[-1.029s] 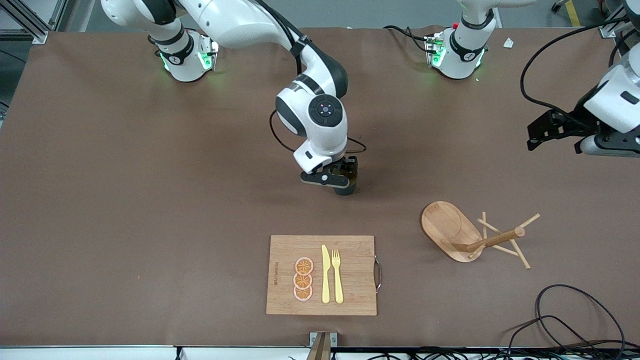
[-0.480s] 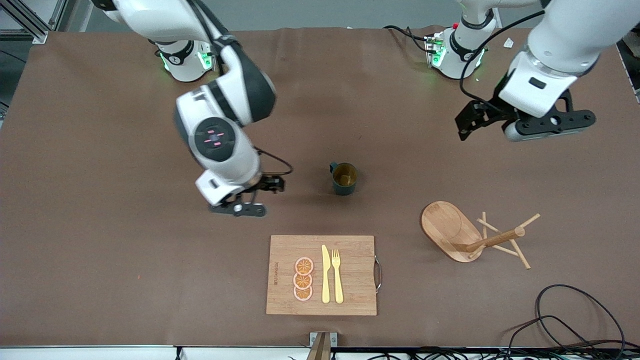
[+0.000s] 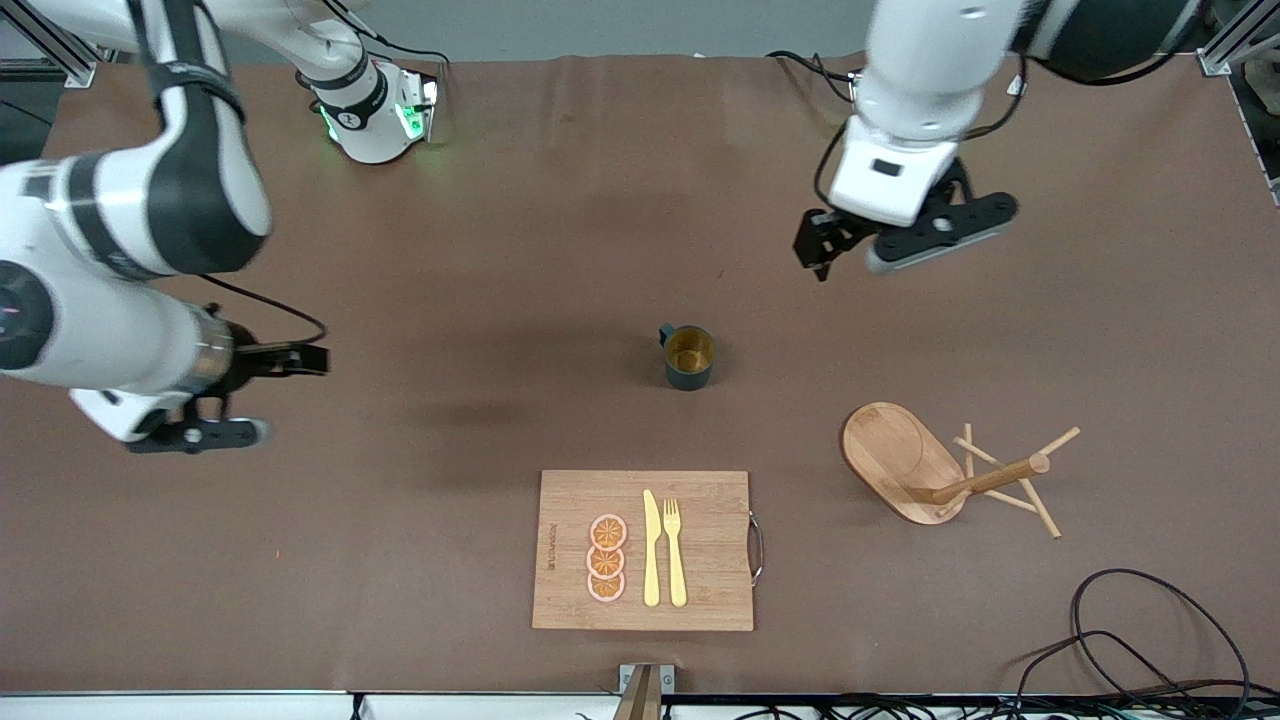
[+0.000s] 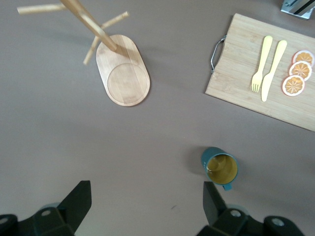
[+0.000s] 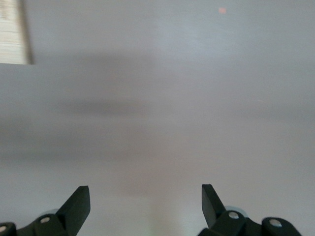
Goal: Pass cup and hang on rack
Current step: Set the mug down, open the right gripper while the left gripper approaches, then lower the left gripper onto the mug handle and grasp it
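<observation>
The dark teal cup (image 3: 688, 356) stands upright on the brown table mat, its handle turned toward the robots' bases; nothing touches it. The wooden rack (image 3: 905, 462) stands on its oval base toward the left arm's end, nearer to the front camera than the cup. My left gripper (image 3: 938, 236) hangs open and empty high over the mat, between the cup and its own base. The left wrist view shows the cup (image 4: 220, 168) beside one finger of the left gripper (image 4: 147, 191), and the rack (image 4: 123, 70). My right gripper (image 3: 200, 436) is open and empty over bare mat at the right arm's end (image 5: 145, 195).
A bamboo cutting board (image 3: 700, 490) with a yellow knife (image 3: 651, 550), a fork (image 3: 675, 553) and orange slices (image 3: 606, 558) lies nearer to the front camera than the cup. Black cables (image 3: 1150, 640) coil at the front corner on the left arm's end.
The right gripper has left the cup standing and swung far off toward its own end of the table. The left gripper has swung in from its end toward the middle.
</observation>
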Motion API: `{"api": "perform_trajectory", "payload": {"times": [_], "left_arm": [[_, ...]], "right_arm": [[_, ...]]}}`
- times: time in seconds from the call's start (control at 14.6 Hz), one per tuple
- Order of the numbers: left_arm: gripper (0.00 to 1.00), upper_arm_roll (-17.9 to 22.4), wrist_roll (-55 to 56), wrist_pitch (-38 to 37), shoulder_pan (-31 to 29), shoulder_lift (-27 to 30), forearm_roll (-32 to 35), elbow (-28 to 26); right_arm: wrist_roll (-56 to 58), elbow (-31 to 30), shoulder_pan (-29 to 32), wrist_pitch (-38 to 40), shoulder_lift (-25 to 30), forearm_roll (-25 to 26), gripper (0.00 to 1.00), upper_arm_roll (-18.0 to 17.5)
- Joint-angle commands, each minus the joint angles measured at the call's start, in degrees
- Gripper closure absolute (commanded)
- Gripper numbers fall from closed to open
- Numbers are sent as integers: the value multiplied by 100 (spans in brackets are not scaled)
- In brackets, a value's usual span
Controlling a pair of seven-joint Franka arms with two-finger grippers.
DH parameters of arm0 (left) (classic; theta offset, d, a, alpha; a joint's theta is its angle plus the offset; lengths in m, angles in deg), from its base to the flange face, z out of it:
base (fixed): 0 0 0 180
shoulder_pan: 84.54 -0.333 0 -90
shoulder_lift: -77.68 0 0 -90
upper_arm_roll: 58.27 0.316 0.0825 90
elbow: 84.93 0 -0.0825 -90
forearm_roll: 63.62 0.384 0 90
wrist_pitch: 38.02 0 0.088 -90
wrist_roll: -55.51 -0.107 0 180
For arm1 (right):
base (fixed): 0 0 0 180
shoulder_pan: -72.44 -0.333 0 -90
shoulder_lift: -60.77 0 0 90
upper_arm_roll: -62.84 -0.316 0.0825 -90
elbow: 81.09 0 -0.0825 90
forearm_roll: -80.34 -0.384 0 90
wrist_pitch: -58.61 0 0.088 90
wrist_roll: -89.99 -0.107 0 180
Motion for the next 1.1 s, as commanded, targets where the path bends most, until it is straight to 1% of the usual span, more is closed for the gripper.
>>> {"api": "perform_trajectory", "payload": {"times": [0.0,0.21,0.34,0.48,0.62,0.69,0.89,1.03], "left_arm": [[0,4,944,100,576,-411,495,202],[0,4,1921,135,1279,-842,1180,272],[0,4,2614,197,1710,-1228,1654,351],[0,4,3266,215,2062,-1650,2207,404],[0,30,3854,215,2432,-2011,2692,413],[0,22,4136,215,2520,-2160,2929,413],[0,74,4577,206,2871,-2696,3562,413],[0,162,5077,215,3039,-3109,3897,518]], "right_arm": [[199,-548,570,68,542,108,0,-152],[303,-504,940,235,666,125,0,-152],[707,-417,1169,253,666,143,0,-152],[823,-399,1397,262,657,117,0,-160],[788,-355,1450,245,613,152,0,-160],[779,-215,1451,253,604,152,0,-160],[779,-170,1451,236,587,143,0,-160],[744,-179,1390,253,587,126,0,-160]]}}
